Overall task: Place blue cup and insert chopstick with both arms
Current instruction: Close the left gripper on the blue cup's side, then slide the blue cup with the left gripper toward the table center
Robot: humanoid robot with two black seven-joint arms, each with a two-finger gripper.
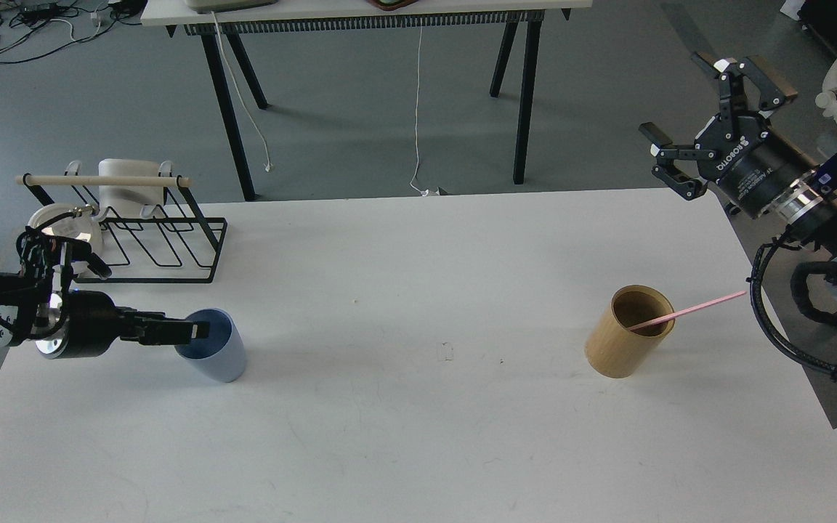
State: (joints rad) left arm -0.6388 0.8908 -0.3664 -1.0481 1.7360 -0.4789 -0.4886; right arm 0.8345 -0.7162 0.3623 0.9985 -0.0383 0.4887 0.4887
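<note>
Chopstick (687, 309) already leans in our wooden holder (628, 333) near the table's (418, 436) right edge, right gripper (687, 120) spread and clear; left gripper (197, 332) pinches the blue cup (219, 359) rim near the left edge, release pending.

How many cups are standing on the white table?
2. The blue cup is on the left of the table, at the left end effector. The wooden cup is on the right, with the pink chopstick leaning in it.
</note>
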